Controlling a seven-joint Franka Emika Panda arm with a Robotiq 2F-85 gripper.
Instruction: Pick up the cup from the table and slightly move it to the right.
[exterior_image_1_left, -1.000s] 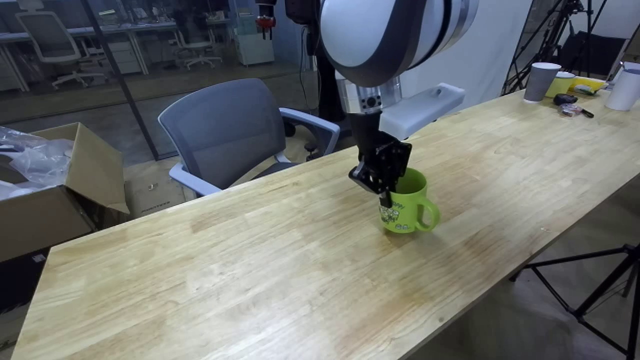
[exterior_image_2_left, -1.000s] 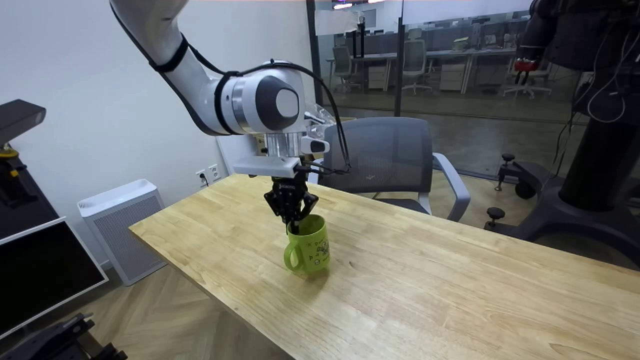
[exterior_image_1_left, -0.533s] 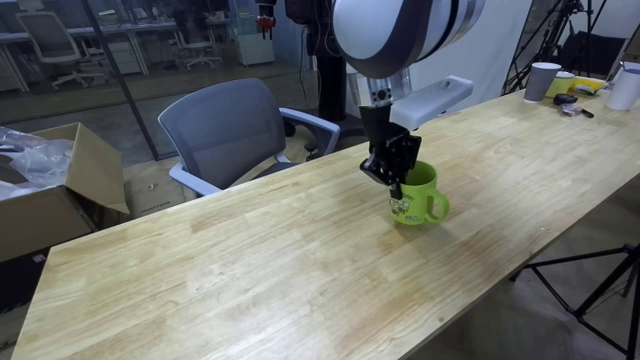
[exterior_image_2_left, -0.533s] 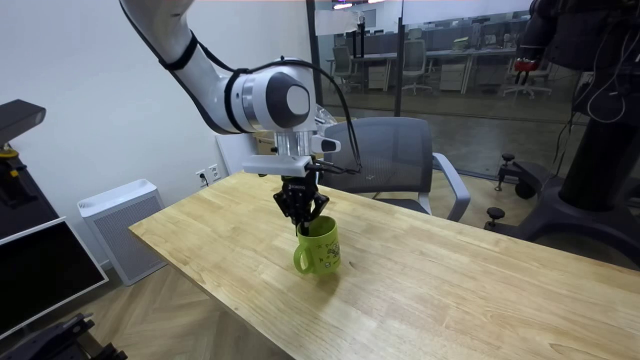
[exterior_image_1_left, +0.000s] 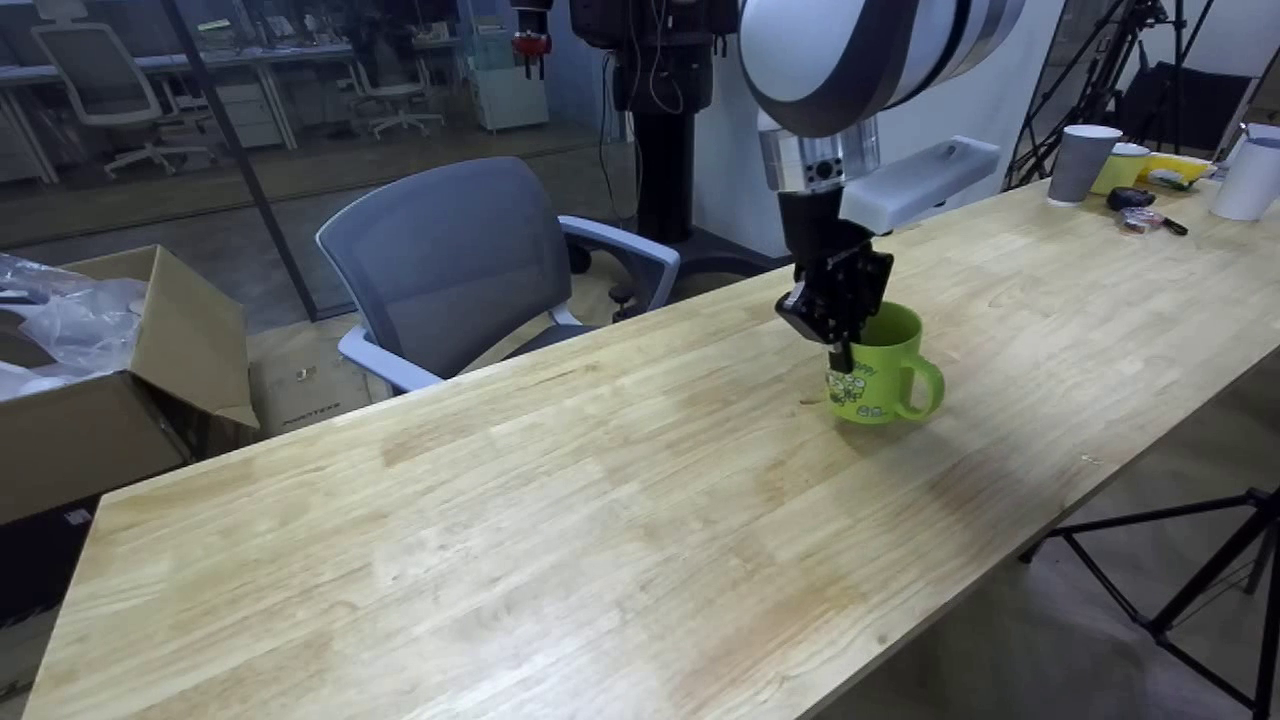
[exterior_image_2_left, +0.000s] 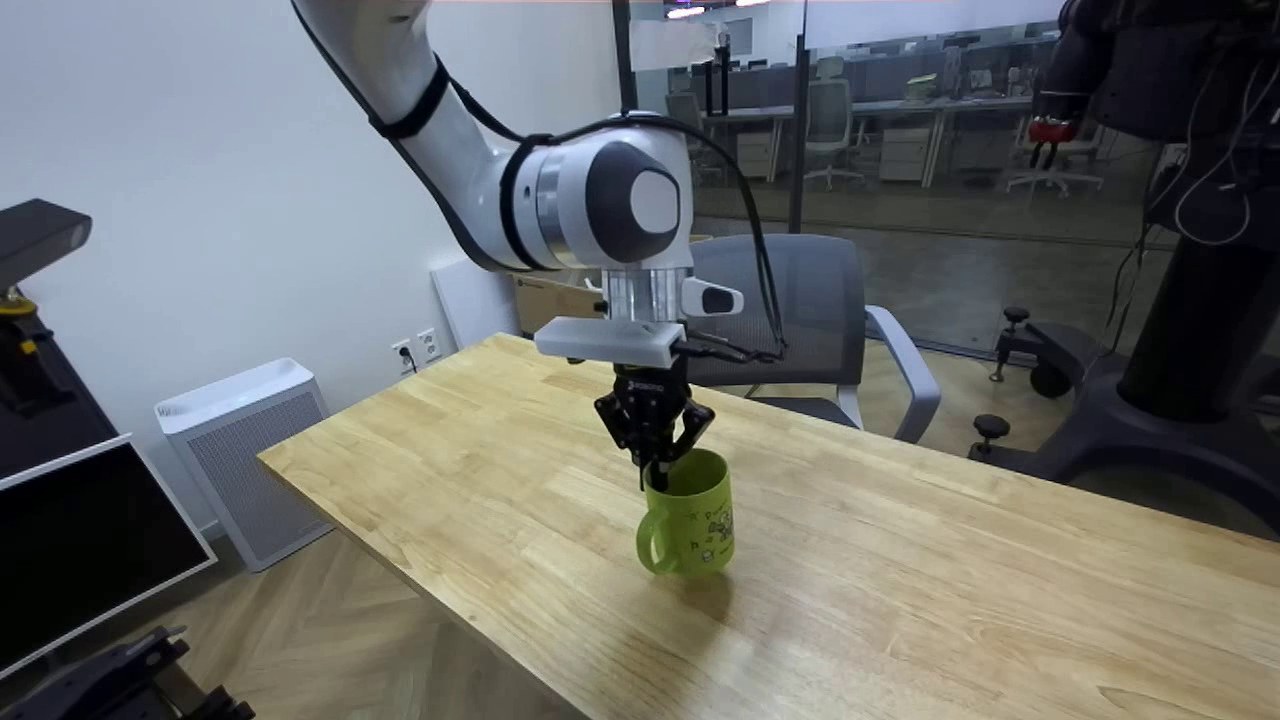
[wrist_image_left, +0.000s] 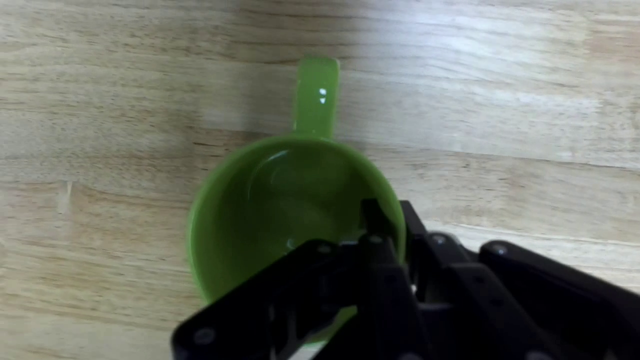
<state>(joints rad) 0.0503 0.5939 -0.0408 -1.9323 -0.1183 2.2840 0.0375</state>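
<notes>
The lime-green cup stands upright in the grip. It shows in both exterior views and, from above, in the wrist view, with its handle pointing up in that picture. My black gripper is shut on the cup's wall at the rim. In the wrist view the fingers pinch the rim, one inside the cup and one outside. The cup's base appears slightly above the wooden table, with a shadow under it. Part of the near rim is hidden by the fingers.
At the table's far end stand a grey cup, a yellow-green cup, a yellow item, a white cup and small dark objects. A grey chair stands along the table's edge.
My gripper has carried the cup to the right in both exterior views, toward the grouped cups at the table's far end. The grip on the rim is the same.
</notes>
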